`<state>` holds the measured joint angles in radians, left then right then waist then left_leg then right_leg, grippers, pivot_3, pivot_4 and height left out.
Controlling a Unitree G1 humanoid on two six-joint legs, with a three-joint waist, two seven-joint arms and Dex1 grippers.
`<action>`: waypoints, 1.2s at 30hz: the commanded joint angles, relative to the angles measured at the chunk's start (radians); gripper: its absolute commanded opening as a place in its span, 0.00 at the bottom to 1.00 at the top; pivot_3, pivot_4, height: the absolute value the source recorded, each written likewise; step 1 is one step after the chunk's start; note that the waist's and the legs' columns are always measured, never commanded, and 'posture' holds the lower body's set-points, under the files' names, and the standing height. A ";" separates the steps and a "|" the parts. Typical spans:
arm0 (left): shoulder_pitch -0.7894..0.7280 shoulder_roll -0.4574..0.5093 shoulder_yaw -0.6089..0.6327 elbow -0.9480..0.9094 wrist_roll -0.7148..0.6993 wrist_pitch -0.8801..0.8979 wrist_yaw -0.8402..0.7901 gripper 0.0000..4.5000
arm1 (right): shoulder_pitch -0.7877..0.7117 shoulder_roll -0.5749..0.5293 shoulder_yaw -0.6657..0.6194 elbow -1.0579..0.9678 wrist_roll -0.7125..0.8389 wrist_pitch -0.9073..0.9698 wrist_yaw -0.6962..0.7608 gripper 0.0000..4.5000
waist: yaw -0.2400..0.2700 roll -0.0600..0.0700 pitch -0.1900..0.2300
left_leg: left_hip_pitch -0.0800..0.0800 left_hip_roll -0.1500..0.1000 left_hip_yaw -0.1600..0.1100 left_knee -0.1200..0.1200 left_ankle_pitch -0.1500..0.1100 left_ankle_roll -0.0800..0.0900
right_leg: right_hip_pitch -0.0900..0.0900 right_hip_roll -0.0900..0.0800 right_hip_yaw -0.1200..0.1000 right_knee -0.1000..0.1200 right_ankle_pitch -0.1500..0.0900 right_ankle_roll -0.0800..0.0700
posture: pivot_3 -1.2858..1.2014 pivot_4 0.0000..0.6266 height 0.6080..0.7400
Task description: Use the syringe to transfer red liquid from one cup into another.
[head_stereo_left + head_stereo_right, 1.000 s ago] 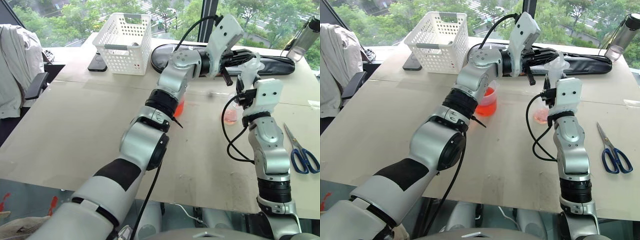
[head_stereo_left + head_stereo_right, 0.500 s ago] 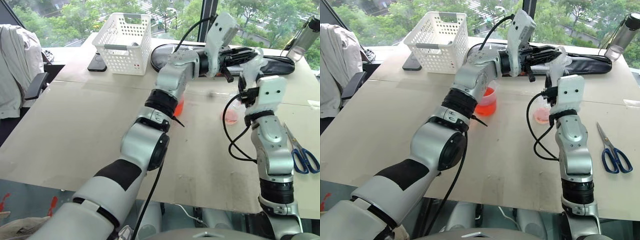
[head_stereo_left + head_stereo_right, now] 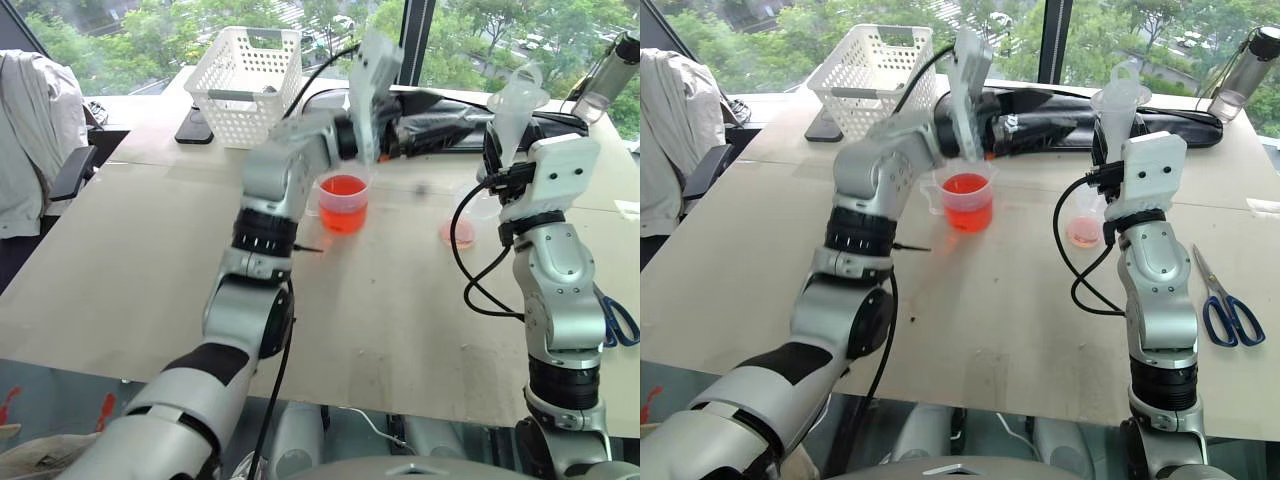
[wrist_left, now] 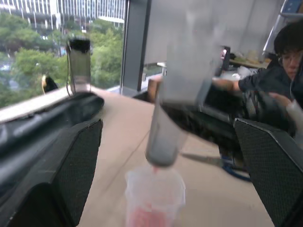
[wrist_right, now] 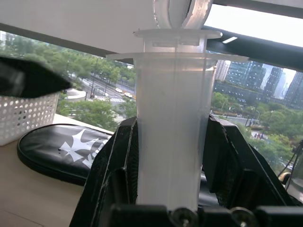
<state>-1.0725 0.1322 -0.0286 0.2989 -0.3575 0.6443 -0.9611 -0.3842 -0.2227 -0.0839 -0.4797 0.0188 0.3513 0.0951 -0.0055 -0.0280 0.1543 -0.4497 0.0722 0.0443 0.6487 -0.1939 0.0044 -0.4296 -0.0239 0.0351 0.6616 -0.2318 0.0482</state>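
Observation:
My right gripper [image 5: 173, 189] is shut on the syringe [image 3: 512, 108] and holds it upright, nozzle down. The clear barrel [image 5: 171, 124] stands between the two fingers [image 5: 118, 165], and the plunger head sits close on the barrel's flange. The nozzle hangs just above the small clear cup [image 4: 154, 196], which holds a little red liquid [image 3: 1083, 236]. The handled beaker [image 3: 343, 202] stands left of it, about half full of red liquid. My left gripper [image 4: 168, 130] is open, fingers wide apart, pointing level at the syringe from the left without touching it.
A white basket [image 3: 246, 72] and a dark phone [image 3: 194, 126] stand at the back left. A long black bag [image 3: 1180, 128] lies along the back edge, with a bottle [image 3: 608, 72] at the far right. Blue scissors [image 3: 1230, 312] lie at the right. A person [image 4: 284, 61] sits beyond the table.
My left gripper has opened and drawn back to the left from the syringe's top, uncovering the beaker. The right gripper has lifted the syringe a little.

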 commanded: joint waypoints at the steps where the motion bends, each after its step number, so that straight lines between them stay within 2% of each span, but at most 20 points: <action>1: -0.043 -0.039 -0.017 -0.061 -0.034 -0.003 0.024 1.00 | -0.004 -0.031 0.003 -0.068 0.010 0.001 0.036 0.32 | 0.001 0.000 0.000 | 0.000 0.000 0.000 0.000 0.000 0.000 | 0.000 0.000 0.000 0.000 0.000 0.000 | 0.52 0.24 0.88; 13: -0.097 -0.085 -0.020 0.006 -0.046 -0.052 0.026 1.00 | 0.032 -0.063 0.037 -0.123 -0.004 0.015 0.081 0.32 | -0.008 0.000 0.000 | 0.002 0.000 -0.001 0.000 0.000 0.000 | 0.002 0.002 0.002 -0.001 0.000 0.000 | 0.52 0.24 0.88; 17: -0.095 -0.087 -0.033 0.019 -0.042 -0.069 0.014 0.72 | 0.036 -0.064 0.038 -0.131 -0.007 0.019 0.081 0.32 | -0.007 0.000 0.000 | 0.002 0.000 -0.001 0.000 0.000 0.000 | 0.002 0.002 0.002 -0.001 0.000 0.000 | 0.52 0.24 0.88; 20: -0.089 -0.091 -0.049 0.029 -0.029 -0.091 0.008 0.39 | 0.039 -0.063 0.040 -0.135 -0.007 0.020 0.085 0.32 | -0.007 0.000 0.000 | 0.002 0.000 -0.001 0.000 0.000 0.000 | 0.002 0.002 0.003 -0.001 0.000 0.000 | 0.52 0.24 0.88; 21: -0.089 -0.095 -0.054 0.040 -0.023 -0.104 0.008 0.36 | 0.039 -0.062 0.043 -0.135 -0.007 0.020 0.086 0.32 | -0.007 0.000 0.000 | 0.002 0.000 -0.001 0.000 0.000 0.000 | 0.002 0.002 0.003 -0.001 0.000 0.000 | 0.52 0.24 0.88; 28: -0.088 -0.113 -0.078 0.097 0.003 -0.173 0.006 0.36 | 0.035 -0.060 0.043 -0.126 -0.008 0.018 0.089 0.32 | -0.006 0.000 0.000 | 0.002 0.000 -0.001 0.000 0.000 0.000 | 0.002 0.002 0.003 -0.001 0.000 0.000 | 0.52 0.24 0.88; 32: -0.104 -0.139 -0.072 0.197 0.038 -0.261 0.032 0.36 | 0.044 -0.055 -0.009 -0.107 0.041 0.062 0.097 0.32 | -0.005 0.000 0.000 | 0.002 0.000 -0.001 0.000 0.000 0.000 | 0.002 0.002 0.003 -0.001 0.000 0.000 | 0.52 0.24 0.88; 34: -0.115 -0.148 -0.060 0.219 0.037 -0.281 0.041 0.36 | 0.065 -0.084 -0.035 -0.109 0.069 0.081 0.135 0.56 | -0.003 0.000 0.000 | 0.001 0.000 -0.001 0.000 0.000 0.000 | 0.002 0.002 0.003 -0.001 0.000 0.000 | 0.52 0.24 0.88; 36: -0.125 -0.150 -0.046 0.224 0.029 -0.284 0.045 0.34 | 0.080 -0.105 -0.074 -0.116 0.099 0.094 0.152 0.73 | -0.004 0.000 0.000 | 0.001 -0.001 -0.001 0.000 0.000 0.000 | 0.002 0.002 0.003 -0.002 0.000 0.000 | 0.52 0.24 0.88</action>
<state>-1.1556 -0.0119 -0.0872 0.5349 -0.3186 0.3847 -0.9229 -0.3051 -0.3106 -0.0996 -0.5438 0.0851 0.4380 0.2283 -0.0093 -0.0280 0.1543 -0.4488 0.0716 0.0435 0.6490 -0.1941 0.0047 -0.4273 -0.0219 0.0379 0.6597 -0.2319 0.0482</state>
